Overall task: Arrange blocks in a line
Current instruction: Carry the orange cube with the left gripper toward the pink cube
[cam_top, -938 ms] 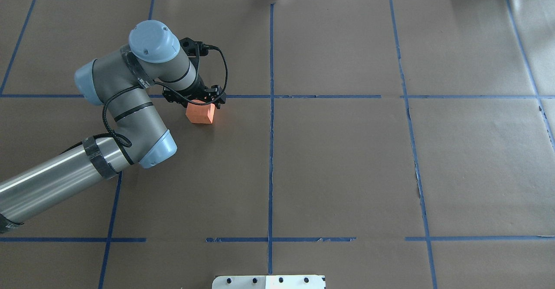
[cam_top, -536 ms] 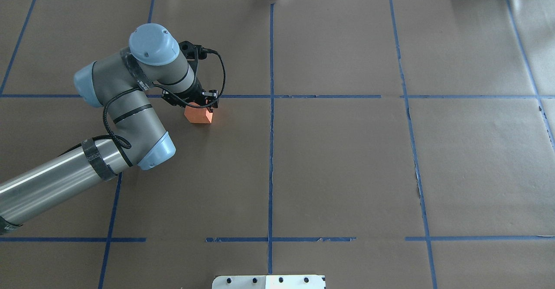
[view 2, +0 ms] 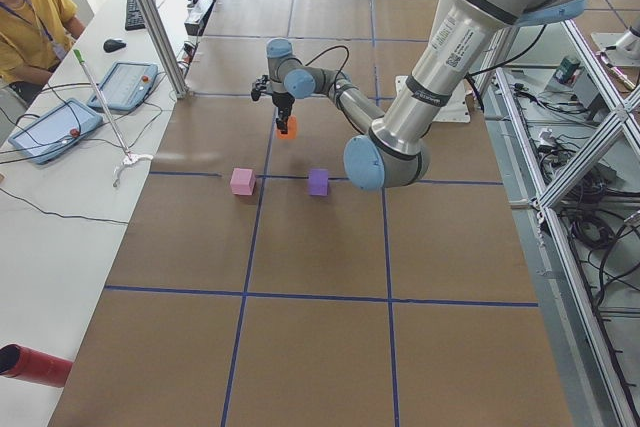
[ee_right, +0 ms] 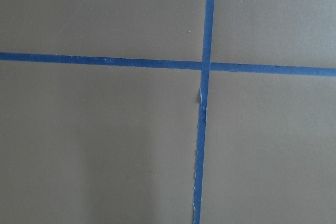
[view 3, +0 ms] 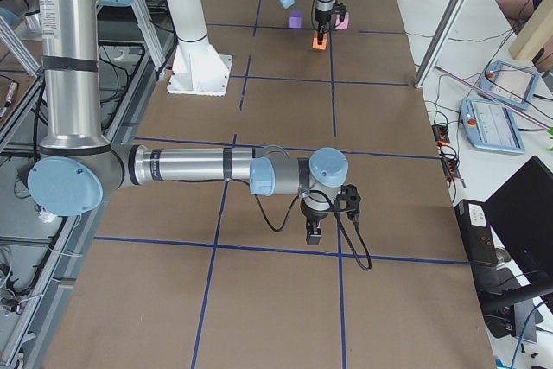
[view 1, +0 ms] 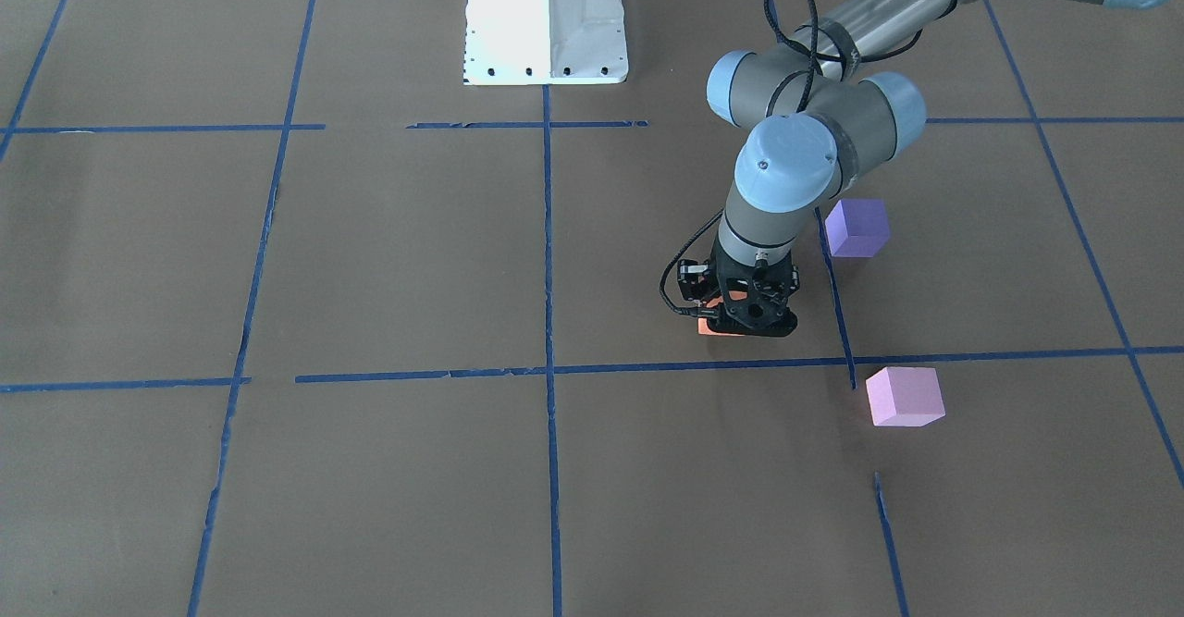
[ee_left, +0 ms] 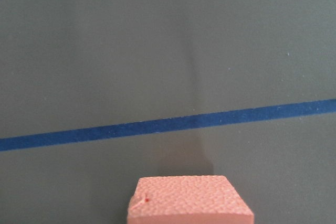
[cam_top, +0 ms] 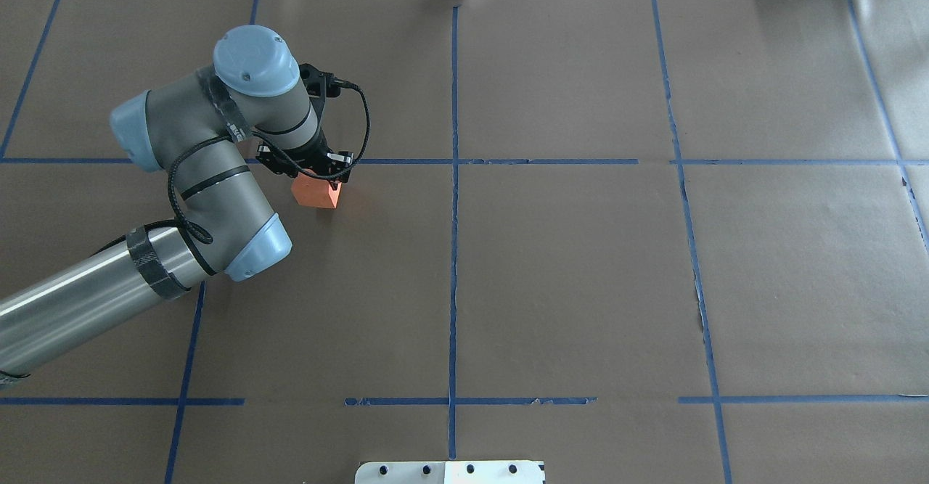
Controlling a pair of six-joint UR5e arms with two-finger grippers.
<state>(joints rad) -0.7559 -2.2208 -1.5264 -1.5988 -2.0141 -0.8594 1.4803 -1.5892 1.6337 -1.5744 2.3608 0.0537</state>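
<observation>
L pincer (cam_top: 312,176) is closed narrow on the orange block (cam_top: 317,195), a finger on each side. The block sits under it, at or just off the table (cam_top: 580,288), can't tell which. Step in hand, I reckon: carry it over to the others. Purple block (view 1: 857,228) is to the pincer's left and back toward the base, and pink block (view 1: 905,397) is left and further out. I'd grip firm, travel low, keep faces square w/ the blue tape (ee_left: 168,124) just ahead of the pincer, and set down in line w/ those two. Orange looks like matte, pebbly foam, w/ a small nick on top. R pincer (view 3: 313,232): can't tell if open.
</observation>
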